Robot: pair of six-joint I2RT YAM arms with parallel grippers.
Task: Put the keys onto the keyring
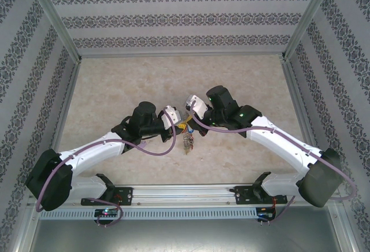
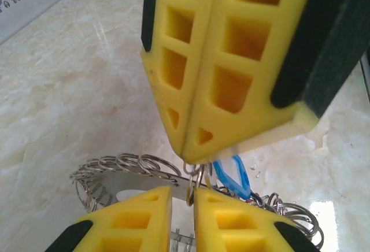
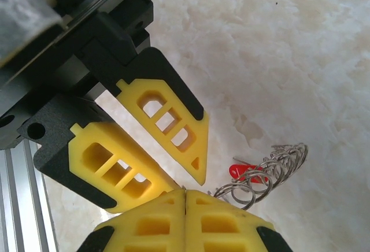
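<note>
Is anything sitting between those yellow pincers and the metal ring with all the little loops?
Nothing visible does. Both end effectors meet right at the keyring, lifted above the table; the right end effector is shut on a small loop, with a blue key hanging beside it.

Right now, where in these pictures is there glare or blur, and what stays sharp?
Left wrist view: glare patch on the table at lower right, near fingers soft, keyring loops fairly sharp. Right wrist view: fingers sharp, loops clear, dark mount at upper left blurred. Top view: even light, keys too small to resolve.

Lab test cell: wallpapered panels.
</note>
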